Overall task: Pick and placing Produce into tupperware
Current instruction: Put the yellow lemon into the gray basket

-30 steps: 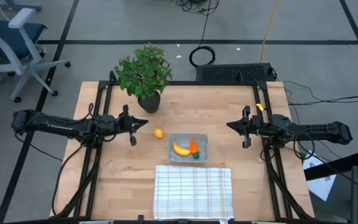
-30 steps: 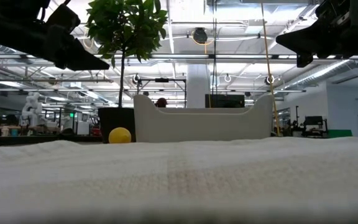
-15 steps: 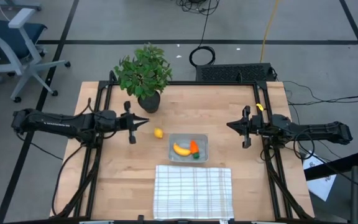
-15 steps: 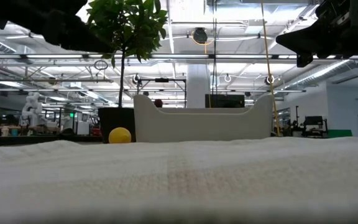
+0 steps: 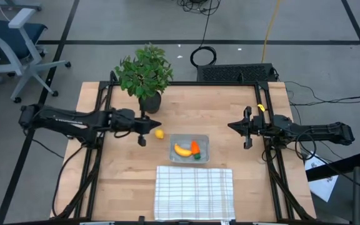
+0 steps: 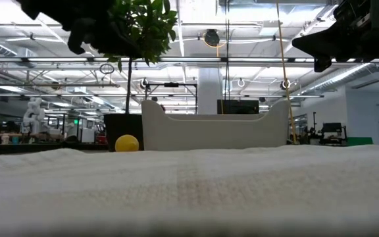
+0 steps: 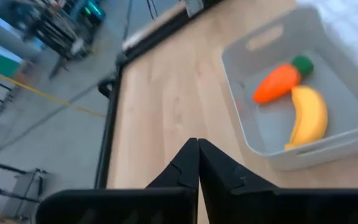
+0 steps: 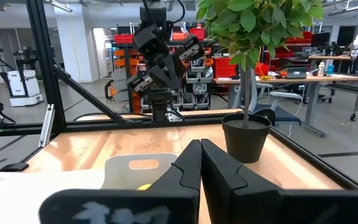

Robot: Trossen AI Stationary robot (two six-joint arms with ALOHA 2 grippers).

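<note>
The clear tupperware (image 5: 190, 149) stands on the table's middle with the yellow banana (image 5: 182, 150) and the orange carrot (image 5: 195, 149) lying inside; both also show in the left wrist view, the carrot (image 7: 277, 84) next to the banana (image 7: 309, 115). The small yellow lemon (image 5: 159, 133) rests on the wood just left of the tupperware and shows in the low view (image 6: 127, 143). My left gripper (image 5: 160, 125) is shut and empty, raised above the table just on the far side of the lemon. My right gripper (image 5: 230, 126) is shut and empty, raised right of the tupperware.
A potted leafy plant (image 5: 144, 75) stands at the table's far left, close behind my left arm. A white checked cloth (image 5: 194, 192) lies at the near edge in front of the tupperware. Bare wood lies on both sides of the tupperware.
My left gripper has gone toward the table's right edge, nearer the lemon and the tupperware, and has risen; it stays shut. The lemon, tupperware and right arm have kept still.
</note>
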